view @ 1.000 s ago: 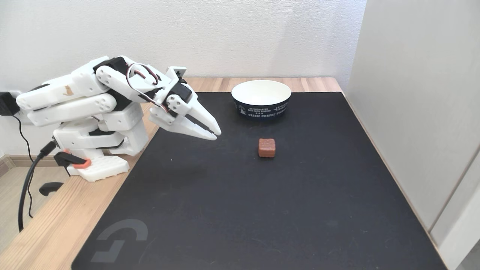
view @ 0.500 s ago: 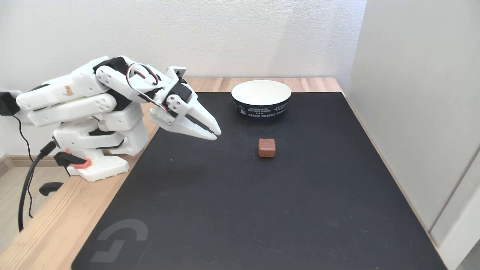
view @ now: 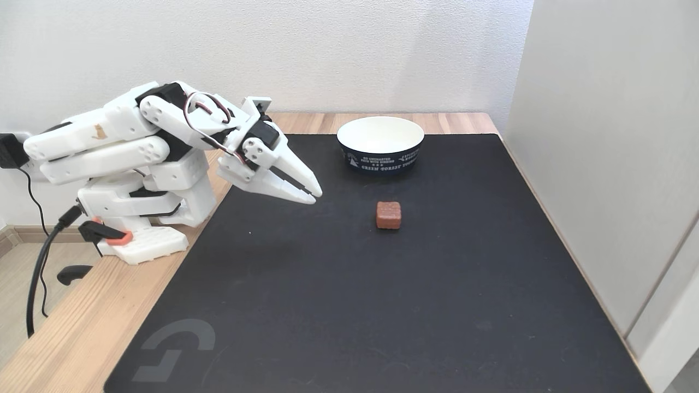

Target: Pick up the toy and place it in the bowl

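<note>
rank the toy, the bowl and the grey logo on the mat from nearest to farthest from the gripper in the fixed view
From the gripper:
1. Toy, just right of the tips, on the mat.
2. Bowl, right and farther back.
3. Grey logo, at the mat's front left corner.

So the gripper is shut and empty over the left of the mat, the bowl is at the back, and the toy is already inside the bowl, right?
Not quite. In the fixed view the toy sits on the black mat, in front of the bowl and apart from it; the bowl's white inside looks empty. The rest holds: the gripper is shut, holds nothing and hovers over the mat's left side.
</note>
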Tool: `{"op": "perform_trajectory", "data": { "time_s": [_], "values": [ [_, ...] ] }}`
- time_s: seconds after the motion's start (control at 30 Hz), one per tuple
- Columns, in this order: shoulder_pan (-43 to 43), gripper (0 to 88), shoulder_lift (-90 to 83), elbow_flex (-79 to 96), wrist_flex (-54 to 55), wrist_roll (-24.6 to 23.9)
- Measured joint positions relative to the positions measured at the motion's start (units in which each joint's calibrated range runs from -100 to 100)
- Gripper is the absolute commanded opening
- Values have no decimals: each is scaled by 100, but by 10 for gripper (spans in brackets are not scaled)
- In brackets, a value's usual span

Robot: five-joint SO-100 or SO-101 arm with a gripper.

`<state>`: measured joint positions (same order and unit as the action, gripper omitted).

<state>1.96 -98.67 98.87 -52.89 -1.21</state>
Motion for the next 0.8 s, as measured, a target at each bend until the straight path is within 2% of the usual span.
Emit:
{"op": "perform_trajectory", "data": {
  "time_s": [0.03, 0.1, 0.2, 0.23, 0.27, 0.33, 0.4, 0.53, 0.8],
  "values": [
    [0, 40, 0, 0, 0, 0],
    [0, 192, 0, 0, 0, 0],
    [0, 491, 0, 0, 0, 0],
    [0, 657, 0, 0, 0, 0],
    [0, 689, 0, 0, 0, 0],
    [-42, 681, 0, 0, 0, 0],
    [-92, 619, 0, 0, 0, 0],
    [-83, 562, 0, 0, 0, 0],
    [-108, 560, 33, -38, 0, 0]
  ]
}}
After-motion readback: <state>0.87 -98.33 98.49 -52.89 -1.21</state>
